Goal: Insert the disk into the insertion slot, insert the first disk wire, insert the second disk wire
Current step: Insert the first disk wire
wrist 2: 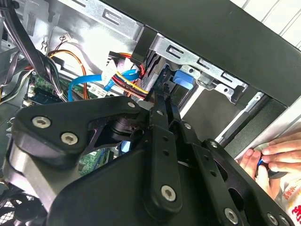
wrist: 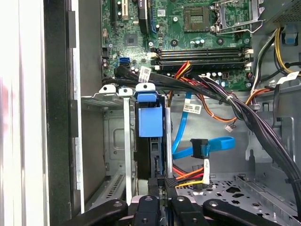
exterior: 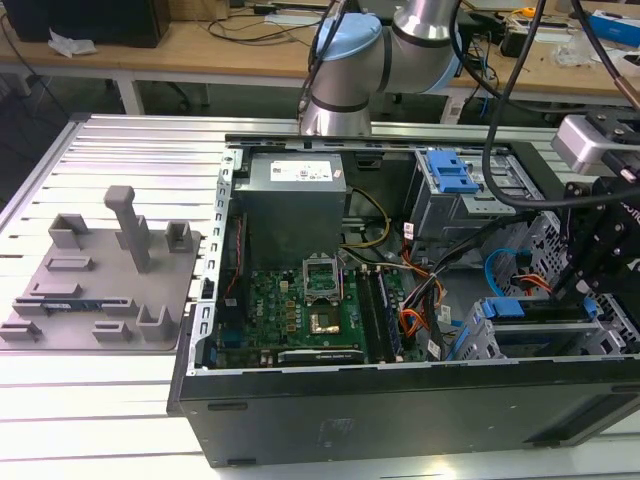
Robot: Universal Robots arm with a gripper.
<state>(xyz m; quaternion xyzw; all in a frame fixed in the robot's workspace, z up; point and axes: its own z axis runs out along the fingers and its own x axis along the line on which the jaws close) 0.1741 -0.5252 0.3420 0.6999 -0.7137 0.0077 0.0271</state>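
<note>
Fingers: gripper (wrist: 162,189) nearly closed, seemingly pinching the plug (wrist: 171,181) of the red-yellow wire (wrist: 193,175).
Disk: disk (wrist: 150,123) seated edge-on in slot (wrist: 113,141), just beyond the plug.
Technique: keep plug square to disk edge; push straight, gently.

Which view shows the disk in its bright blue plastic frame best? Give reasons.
First wrist view: the disk sits edge-on, unobstructed, inside the grey metal cage. The exterior view and second wrist view show its blue end.

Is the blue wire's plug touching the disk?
Apart. In the first wrist view the blue wire's plug hangs free, with a grey rail of the insertion slot between it and the disk.
</note>
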